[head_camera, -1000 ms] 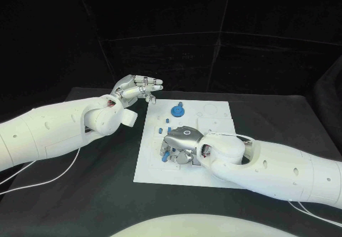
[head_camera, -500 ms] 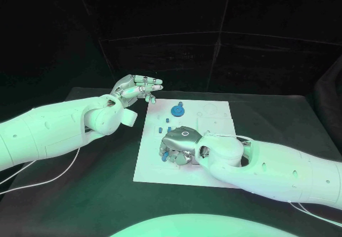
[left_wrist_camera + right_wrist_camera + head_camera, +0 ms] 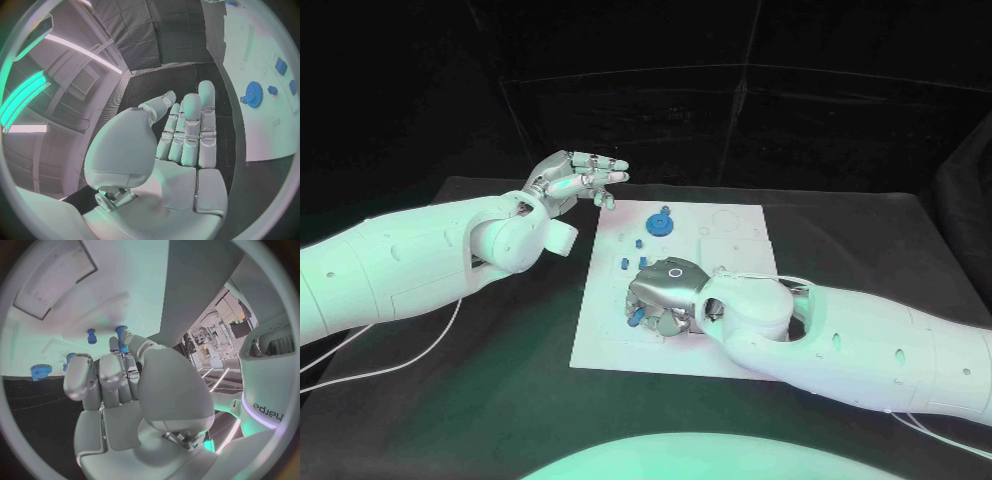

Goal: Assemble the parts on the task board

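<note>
Right hand (image 3: 669, 290) curled low over near-left of task board (image 3: 733, 250), apparently pinching a blue peg (image 3: 122, 338)—small, rigid, likely slick, best held by its shank; left hand (image 3: 571, 180) raised, fingers extended, empty.

A black counter (image 3: 488, 400) spreads beneath both hands. Thin white cables (image 3: 387, 365) lie on it. Dark cloth hangs beyond the hands.

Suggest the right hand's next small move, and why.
Probably press the blue peg down into the board: the right hand is low over the board with the peg pinched at its fingertips. The left hand hovers off the board, holding nothing.
</note>
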Tool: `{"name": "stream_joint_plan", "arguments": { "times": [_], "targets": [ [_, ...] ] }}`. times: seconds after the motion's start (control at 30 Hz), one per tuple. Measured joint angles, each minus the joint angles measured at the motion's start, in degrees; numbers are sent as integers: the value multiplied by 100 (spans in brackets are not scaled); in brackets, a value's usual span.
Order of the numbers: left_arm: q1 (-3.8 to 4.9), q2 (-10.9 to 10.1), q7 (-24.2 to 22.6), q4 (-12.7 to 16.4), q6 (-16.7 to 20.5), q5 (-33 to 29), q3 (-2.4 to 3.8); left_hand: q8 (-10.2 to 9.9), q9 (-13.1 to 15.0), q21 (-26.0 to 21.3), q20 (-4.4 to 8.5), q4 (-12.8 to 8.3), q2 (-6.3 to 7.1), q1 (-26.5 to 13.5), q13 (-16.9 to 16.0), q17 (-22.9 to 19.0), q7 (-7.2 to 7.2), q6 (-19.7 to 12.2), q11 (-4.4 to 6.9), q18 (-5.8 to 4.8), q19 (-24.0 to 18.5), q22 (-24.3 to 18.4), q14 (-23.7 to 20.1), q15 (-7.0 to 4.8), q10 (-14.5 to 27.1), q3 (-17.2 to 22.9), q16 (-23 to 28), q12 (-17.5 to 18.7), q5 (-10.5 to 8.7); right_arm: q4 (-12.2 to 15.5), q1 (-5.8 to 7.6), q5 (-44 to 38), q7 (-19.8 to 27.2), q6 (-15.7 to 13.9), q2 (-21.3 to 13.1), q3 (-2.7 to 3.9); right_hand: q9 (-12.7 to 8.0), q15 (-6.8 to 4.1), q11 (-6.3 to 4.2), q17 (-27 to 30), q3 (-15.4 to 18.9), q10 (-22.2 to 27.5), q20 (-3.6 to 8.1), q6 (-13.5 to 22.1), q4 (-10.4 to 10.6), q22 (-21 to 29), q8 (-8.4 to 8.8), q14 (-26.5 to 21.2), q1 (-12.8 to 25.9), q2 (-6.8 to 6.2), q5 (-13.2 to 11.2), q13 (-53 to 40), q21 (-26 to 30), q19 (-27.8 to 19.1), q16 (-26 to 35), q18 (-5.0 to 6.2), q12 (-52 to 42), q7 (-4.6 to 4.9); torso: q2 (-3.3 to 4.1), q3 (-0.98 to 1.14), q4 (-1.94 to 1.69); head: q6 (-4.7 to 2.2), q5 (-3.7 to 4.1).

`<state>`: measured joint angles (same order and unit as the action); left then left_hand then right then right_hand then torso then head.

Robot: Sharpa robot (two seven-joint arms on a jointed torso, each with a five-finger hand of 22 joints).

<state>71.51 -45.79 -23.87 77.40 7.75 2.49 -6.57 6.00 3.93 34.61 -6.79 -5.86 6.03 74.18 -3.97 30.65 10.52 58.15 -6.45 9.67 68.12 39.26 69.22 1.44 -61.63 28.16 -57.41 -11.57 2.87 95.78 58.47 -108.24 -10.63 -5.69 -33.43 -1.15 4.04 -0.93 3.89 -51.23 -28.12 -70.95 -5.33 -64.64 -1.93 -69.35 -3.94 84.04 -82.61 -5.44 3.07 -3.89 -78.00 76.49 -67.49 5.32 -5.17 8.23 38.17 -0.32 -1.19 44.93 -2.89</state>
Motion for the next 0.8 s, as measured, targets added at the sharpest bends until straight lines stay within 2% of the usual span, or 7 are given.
{"name": "stream_joint_plan", "arguments": {
  "times": [0.17, 0.23, 0.27, 0.3, 0.37, 0.4, 0.8],
  "targets": [
    [0, -1, 2, 1, -1, 0, 0, 0, 0, 0, 0, 0, 0, 0, 0, 0, 0, 0, 0, 0, 0, 0, 0, 0, 0, 0, 0, 0, 0, -7, 1, -27, -25, 46, 18, 0, 0, 0, 21, 34, 0, -21, -1, 0, 0, 11, 0, 0, 48, -26, -5, -2, 0, -1, 0, 0, 5, 0, 1, -3, -1, 2, 3],
    [0, -3, 2, 2, -2, 0, 0, 0, 0, 0, 0, 0, 0, 0, 0, 0, 0, 0, 0, 0, 0, 0, 0, 0, 0, 0, 0, 0, 0, -24, 1, -33, -32, 47, 39, 0, -5, 14, 24, 140, 1, -13, -41, 25, 1, 99, 3, -14, 161, -66, -4, 4, 18, -67, 38, 0, 81, 11, 1, -5, -2, 3, 3],
    [0, -4, 3, 2, -2, 0, 0, 0, 0, 0, 0, 0, 0, 0, 0, 0, 0, 0, 0, 0, 0, 0, 0, 0, 0, 0, 0, 0, 0, -34, 1, -34, -34, 45, 48, 0, -8, 47, 58, 234, 25, 119, -54, 104, 25, 190, 18, -47, 231, -117, 19, 13, 81, -141, 102, 0, 114, 35, 1, -6, -2, 3, 3],
    [0, -4, 3, 2, -2, 0, 0, 0, 0, 0, 0, 0, 0, 0, 0, 0, 0, 0, 0, 0, 0, 1, 0, 0, 0, 0, 0, 0, 0, -46, 1, -34, -36, 41, 58, 0, -23, 106, 106, 444, 119, 413, -87, 307, 114, 422, 30, -106, 419, -234, 31, 35, 233, -312, 248, 0, 144, 60, 1, -6, -2, 3, 3],
    [0, -5, 4, 3, -2, 0, 0, 0, 0, 0, 0, 0, 0, 0, 0, 0, 0, 0, 0, 0, 0, 1, 0, 0, 0, 0, 0, 0, 0, -71, 1, -33, -37, 19, 80, 0, -35, 158, 150, 731, 314, 706, -122, 564, 168, 726, 34, -158, 561, -377, 31, 36, 442, -520, 447, 9, 144, 57, 1, -8, -2, 3, 3],
    [0, -5, 4, 4, -3, 0, 0, 0, 0, 0, 0, 0, 0, 0, 0, 0, 0, 0, 0, 0, 0, 1, 0, 0, 0, 0, 0, 0, 0, -79, 1, -31, -37, 4, 92, 0, -35, 175, 168, 845, 391, 789, -131, 647, 182, 840, 34, -176, 582, -399, 31, 36, 523, -591, 530, 95, 144, 50, 1, -8, -2, 3, 3],
    [0, -9, 12, 9, -6, 0, 0, 0, 0, 0, 0, 0, 0, 0, -1, 1, 0, 0, 0, 0, 0, 1, 0, 0, 0, 0, 0, 0, 0, -100, 1, 18, -21, -246, 122, -2, -34, 162, 173, 975, 554, 873, -141, 714, 205, 963, 34, -188, 619, -373, 31, 25, 599, -637, 601, 93, 103, 27, 0, -6, -3, -15, 10]
  ]
}}
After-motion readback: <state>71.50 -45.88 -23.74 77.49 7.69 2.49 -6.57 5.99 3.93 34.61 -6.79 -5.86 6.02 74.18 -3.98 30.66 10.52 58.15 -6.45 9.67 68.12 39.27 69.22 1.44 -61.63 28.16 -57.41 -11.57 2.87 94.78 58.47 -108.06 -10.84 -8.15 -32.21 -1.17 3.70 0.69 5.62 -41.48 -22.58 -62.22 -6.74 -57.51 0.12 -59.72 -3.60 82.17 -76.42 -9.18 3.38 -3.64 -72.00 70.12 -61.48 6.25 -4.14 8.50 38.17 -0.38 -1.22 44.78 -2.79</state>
